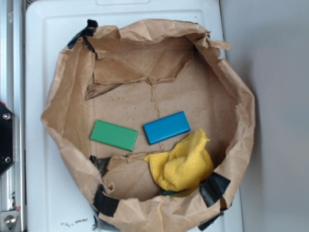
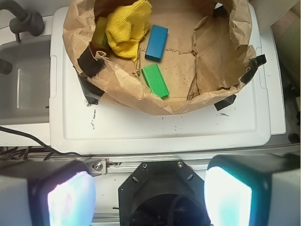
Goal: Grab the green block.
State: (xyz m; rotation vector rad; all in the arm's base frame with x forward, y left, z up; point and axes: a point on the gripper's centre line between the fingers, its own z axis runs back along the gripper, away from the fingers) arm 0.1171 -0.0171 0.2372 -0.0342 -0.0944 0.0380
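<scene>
The green block (image 1: pixel 114 135) lies flat on the floor of a crumpled brown paper bag (image 1: pixel 63 101), left of a blue block (image 1: pixel 166 127). In the wrist view the green block (image 2: pixel 155 80) sits near the bag's near wall, below the blue block (image 2: pixel 156 42). My gripper (image 2: pixel 149 195) hangs well back from the bag, above the robot's black base, open with nothing between its fingers. The pads (image 2: pixel 70 197) stand far apart. The gripper does not show in the exterior view.
A yellow cloth (image 1: pixel 183 162) is bunched in the bag beside the blue block. The bag rests on a white tray lid (image 2: pixel 164 127) and is held by black tape (image 1: pixel 215 187). A sink (image 2: pixel 23 80) lies to the left in the wrist view.
</scene>
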